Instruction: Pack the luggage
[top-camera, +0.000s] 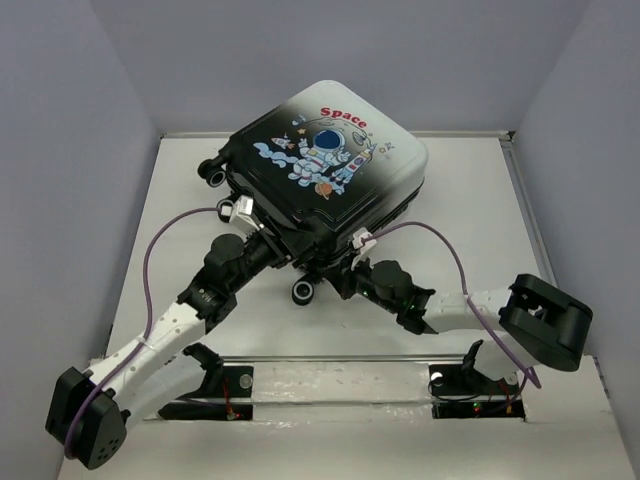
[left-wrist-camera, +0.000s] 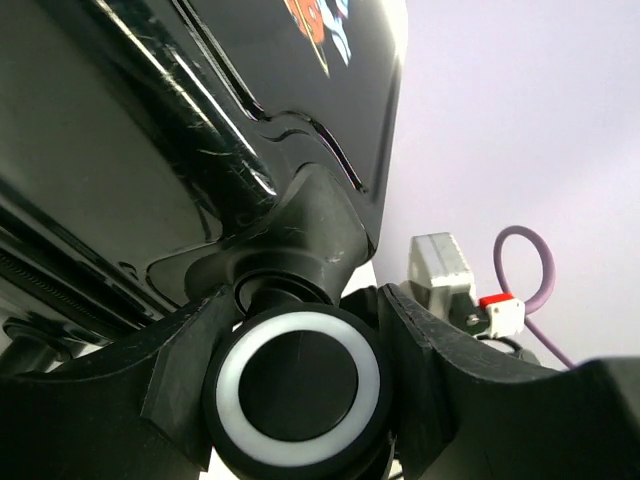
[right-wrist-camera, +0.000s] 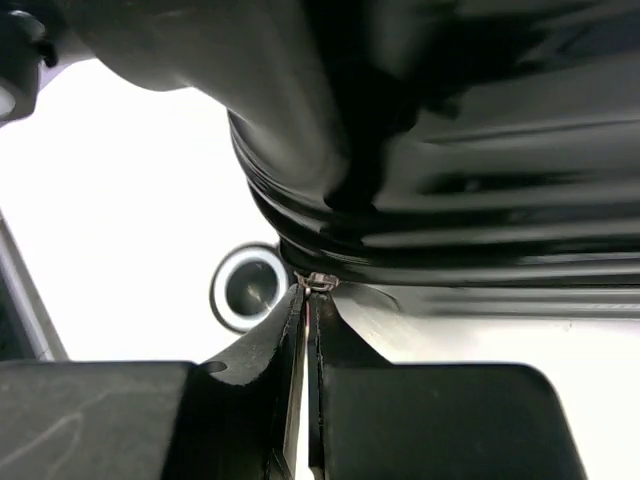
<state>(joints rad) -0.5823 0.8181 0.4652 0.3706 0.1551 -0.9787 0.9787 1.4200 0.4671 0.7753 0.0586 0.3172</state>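
— Okay, anything hidden?
— My left gripper is part-open, clamping a wheel. My right gripper is pinched shut at the zipper tab; tiny, hold unclear.
— Luggage?
— Mid-table, closed, wheel end near-left, long axis diagonal.

suitcase fills the middle back of the table; any room behind it is hidden. bare lanes run along both its sides, the right one wider, shut in by the left wall and right wall. the near front is crowded: left gripper clamped round a wheel, right gripper pinched on the zip pull, little gap between them. purple cables loop above each arm.
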